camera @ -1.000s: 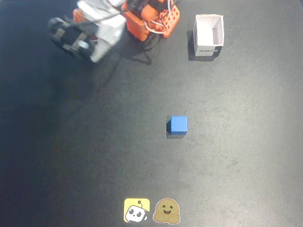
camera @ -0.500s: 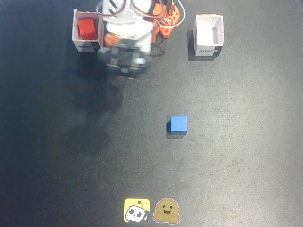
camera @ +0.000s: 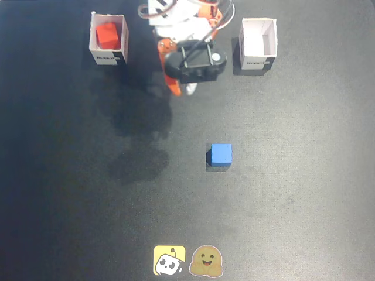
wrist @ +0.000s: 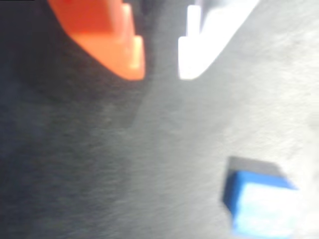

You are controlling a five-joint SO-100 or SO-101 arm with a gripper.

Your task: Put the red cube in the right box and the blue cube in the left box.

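While the red cube (camera: 107,34) sat inside the right box (camera: 108,57) at the far left of the fixed view, your hand (wrist: 160,69) hung empty, its orange and white fingers parted. The blue cube (camera: 221,154) lay on the dark surface (camera: 293,193), apart from the hand, and the left box (camera: 258,58) stood empty at far right.

White-shelled robot arm (camera: 176,17) with orange joints, looped white cables up top, a black motor block at the wrist; two-finger gripper (wrist: 162,69) pairs one orange finger with one white.
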